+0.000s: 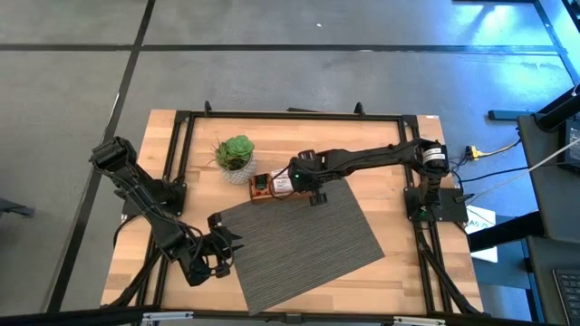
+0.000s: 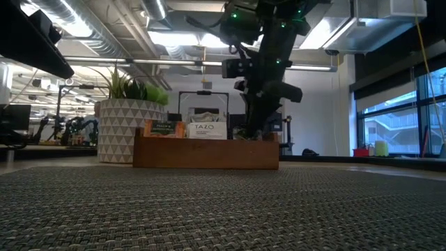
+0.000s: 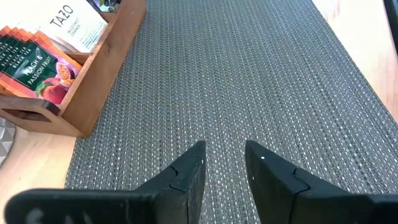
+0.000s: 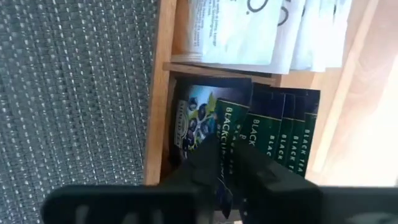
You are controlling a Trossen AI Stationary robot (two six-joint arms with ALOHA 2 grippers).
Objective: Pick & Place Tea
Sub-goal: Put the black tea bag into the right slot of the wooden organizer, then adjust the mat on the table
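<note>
A brown wooden tray stands at the far edge of the grey woven mat. Tea sachets stand upright in it: orange-red ones, white ones and dark ones. My right gripper reaches steeply down into the dark sachets' compartment. Its fingers are a narrow gap apart, with the upper edge of one dark sachet in that gap. My left gripper hangs open over the mat's left edge, with nothing between its fingers. My right gripper comes from above, slanting down, with one finger on either side of a dark sachet's upper edge. I cannot tell whether the fingers touch it. The sachet stands in the compartment beside the other dark ones.
A small green plant in a patterned white pot stands just left of the tray. A black frame borders the wooden table. Bare mat lies between the tray and my left gripper.
</note>
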